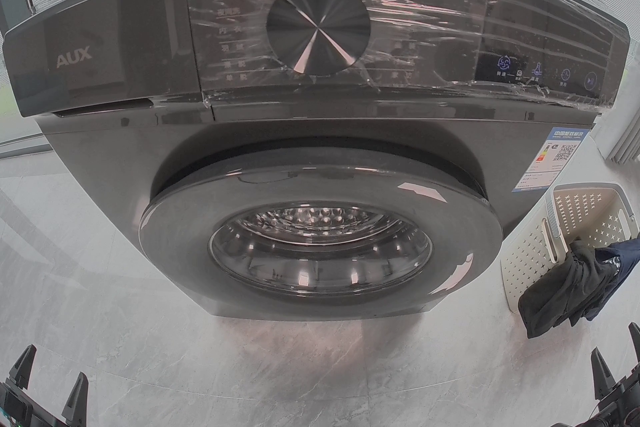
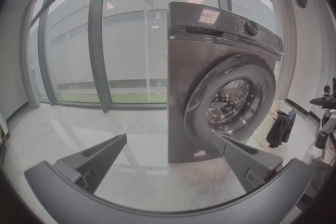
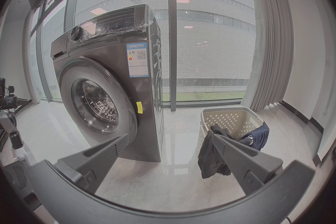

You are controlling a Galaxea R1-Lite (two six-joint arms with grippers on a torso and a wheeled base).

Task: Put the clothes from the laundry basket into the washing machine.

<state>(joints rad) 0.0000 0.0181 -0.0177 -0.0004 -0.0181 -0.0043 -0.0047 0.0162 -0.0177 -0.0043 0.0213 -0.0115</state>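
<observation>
Left hand point(image 1: 52, 375), right hand point(image 1: 615, 345) spread; washing machine door point(image 1: 200, 221) shut; clothes point(image 1: 567, 291) overhang basket point(image 1: 533, 248).

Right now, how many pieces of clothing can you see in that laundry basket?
2. A black garment hangs over the near rim of the laundry basket; a navy garment drapes over the rim beside it. More may lie hidden deeper inside.

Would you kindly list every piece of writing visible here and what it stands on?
Brand logo: on the washing machine drawer front; a brand name, not quoted.
Control panel captions: blurred under film.
Blue-edged label on its front corner: too small.
Yellow sticker below it: too small.
</observation>
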